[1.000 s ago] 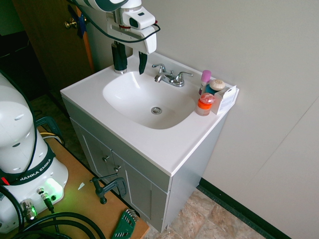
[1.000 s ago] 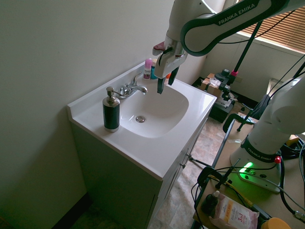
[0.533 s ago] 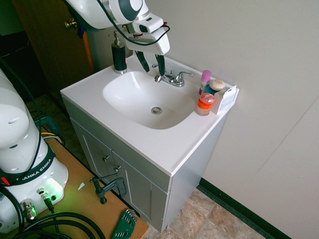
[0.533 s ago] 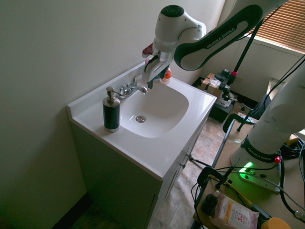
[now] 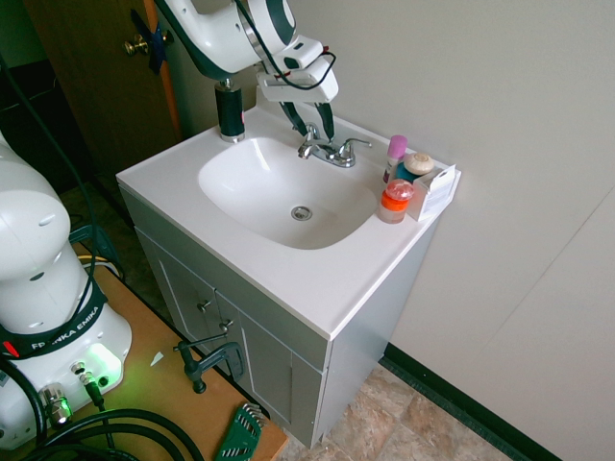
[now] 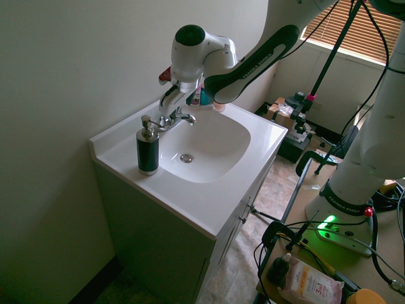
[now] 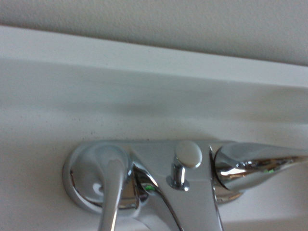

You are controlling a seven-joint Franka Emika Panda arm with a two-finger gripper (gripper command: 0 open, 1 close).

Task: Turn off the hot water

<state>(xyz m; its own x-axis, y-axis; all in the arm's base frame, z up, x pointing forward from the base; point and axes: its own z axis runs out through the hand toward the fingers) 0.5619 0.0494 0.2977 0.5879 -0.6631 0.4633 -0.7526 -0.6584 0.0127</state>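
Chrome dominates the wrist view: the small shiny chrome hot-water lever (image 7: 109,190) sits in the lower left of that frame, on its round base. Its handle runs down toward the bottom edge. The matching chrome cold-water lever (image 7: 252,164) lies at the right and points sideways toward the right edge. A little round chrome pull knob (image 7: 187,155) stands between the two, and the white backsplash ledge (image 7: 154,53) crosses the upper part of the frame. In the first exterior view the low chrome basin faucet (image 5: 330,150) stands at the back of the white moulded vanity sink (image 5: 163,173), upper centre of the frame. The white two-finger gripper (image 5: 313,125) hangs directly over the faucet's left end, where the hot-water lever is largely hidden behind it. Its dark fingers (image 5: 299,119) point downward and stand spread apart, so the jaws read as open, with nothing clamped between them. The cold-water lever shows clear of the fingers, just to their right. The second exterior view shows the gripper (image 6: 168,102) down at the faucet by the wall, upper left of centre. A dark cylindrical soap dispenser with a chrome pump (image 6: 148,147) stands on the counter left of the faucet. A pink-capped bottle (image 5: 396,149) and an orange jar with a clear lid (image 5: 395,201) cluster at the counter's right corner.
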